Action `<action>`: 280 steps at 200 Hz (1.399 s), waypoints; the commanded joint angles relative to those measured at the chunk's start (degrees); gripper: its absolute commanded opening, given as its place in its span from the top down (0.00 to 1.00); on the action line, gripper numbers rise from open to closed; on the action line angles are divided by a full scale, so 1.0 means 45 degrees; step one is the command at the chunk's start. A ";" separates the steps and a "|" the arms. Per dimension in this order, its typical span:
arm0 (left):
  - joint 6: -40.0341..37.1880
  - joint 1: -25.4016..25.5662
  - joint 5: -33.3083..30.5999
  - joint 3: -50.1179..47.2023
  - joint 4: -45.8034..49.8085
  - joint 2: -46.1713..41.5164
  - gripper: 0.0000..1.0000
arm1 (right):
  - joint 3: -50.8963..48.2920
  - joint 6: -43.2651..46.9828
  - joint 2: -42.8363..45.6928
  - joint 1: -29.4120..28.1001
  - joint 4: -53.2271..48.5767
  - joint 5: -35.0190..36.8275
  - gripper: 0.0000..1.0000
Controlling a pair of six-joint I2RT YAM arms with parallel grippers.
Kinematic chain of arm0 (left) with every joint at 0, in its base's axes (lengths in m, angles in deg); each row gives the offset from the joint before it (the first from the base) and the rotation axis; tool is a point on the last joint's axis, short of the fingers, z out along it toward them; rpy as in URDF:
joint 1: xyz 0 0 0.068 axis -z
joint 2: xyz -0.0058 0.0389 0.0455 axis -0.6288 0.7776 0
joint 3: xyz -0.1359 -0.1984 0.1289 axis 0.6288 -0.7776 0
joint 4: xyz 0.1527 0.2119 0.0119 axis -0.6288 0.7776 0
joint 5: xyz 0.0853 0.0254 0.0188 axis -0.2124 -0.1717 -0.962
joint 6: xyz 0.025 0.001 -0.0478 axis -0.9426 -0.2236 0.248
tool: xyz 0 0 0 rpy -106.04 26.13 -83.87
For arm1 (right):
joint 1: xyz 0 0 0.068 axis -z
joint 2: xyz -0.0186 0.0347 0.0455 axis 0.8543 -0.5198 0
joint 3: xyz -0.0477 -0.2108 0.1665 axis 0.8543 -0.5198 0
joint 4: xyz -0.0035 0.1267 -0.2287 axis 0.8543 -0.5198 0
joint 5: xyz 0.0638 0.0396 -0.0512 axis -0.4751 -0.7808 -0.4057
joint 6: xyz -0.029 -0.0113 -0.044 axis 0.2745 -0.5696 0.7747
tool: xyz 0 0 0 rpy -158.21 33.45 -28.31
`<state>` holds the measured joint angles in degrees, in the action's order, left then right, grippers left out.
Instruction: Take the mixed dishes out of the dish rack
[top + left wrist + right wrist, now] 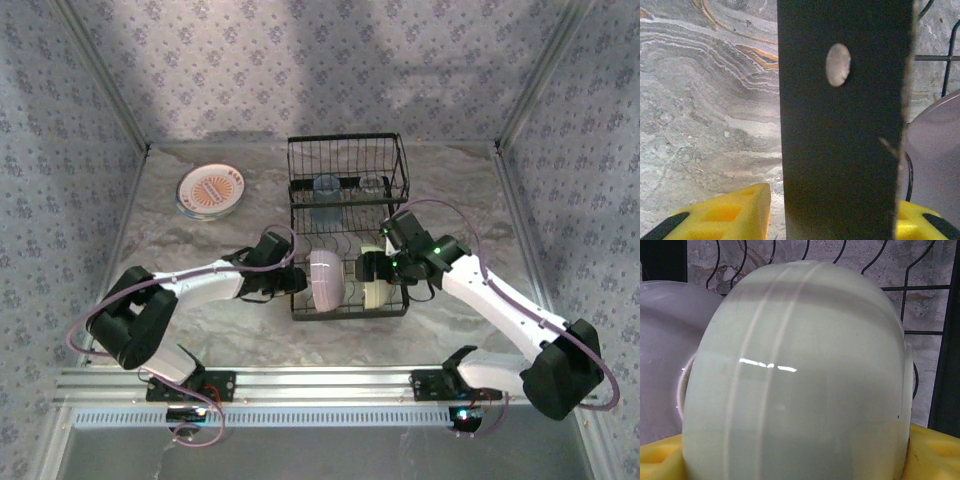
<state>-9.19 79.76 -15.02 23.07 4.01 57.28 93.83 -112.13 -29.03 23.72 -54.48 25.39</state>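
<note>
The black wire dish rack (347, 140) stands mid-table. A lavender bowl (326, 280) and a pale yellow-green bowl (378, 293) stand on edge in its front section. A translucent blue cup (326, 190) sits in the raised back basket. My left gripper (297, 282) is at the rack's left side, its jaws round the black side bar (840, 150), with the lavender bowl (935, 150) just beyond. My right gripper (372, 270) reaches in from the right. Its yellow fingers (935, 450) press both sides of the pale bowl (800, 340), and the lavender bowl (665, 340) stands to its left.
A cream plate with an orange centre pattern (211, 190) lies on the table at the back left, on top of another plate. A small clear cup (371, 184) stands beside the blue one in the basket. Patterned walls enclose the marbled table (200, 330).
</note>
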 commanded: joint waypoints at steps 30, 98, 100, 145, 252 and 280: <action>-0.0251 0.0031 0.0190 0.0232 -0.0129 0.0269 0.62 | 0.0844 0.0382 0.0025 -0.0405 -0.1055 0.2168 0.49; -0.0241 0.0034 0.0273 0.0266 -0.0218 0.0428 0.63 | 0.1401 0.0535 -0.0024 -0.1155 -0.1814 0.3870 0.54; -0.0244 0.0026 0.0276 0.0274 -0.0227 0.0437 0.63 | 0.1402 0.0532 -0.0026 -0.1166 -0.1823 0.3888 0.53; -0.0477 0.0019 0.0278 0.0552 0.0240 0.0112 0.62 | 0.1404 0.0536 0.0180 -0.1191 -0.1878 0.3870 0.54; -0.1128 -0.0974 0.0004 0.1111 0.2271 -0.2425 0.42 | 0.1292 0.0760 0.0879 -0.0589 -0.1333 0.2438 0.55; -0.1366 -0.1549 0.0205 0.1140 0.2764 -0.3312 0.41 | 0.1206 0.0774 0.1155 -0.0182 -0.1052 0.1630 0.55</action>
<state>-13.32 74.68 -14.91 26.42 12.66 45.89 97.83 -109.79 -26.80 21.45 -62.26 35.53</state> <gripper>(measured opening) 0.587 0.786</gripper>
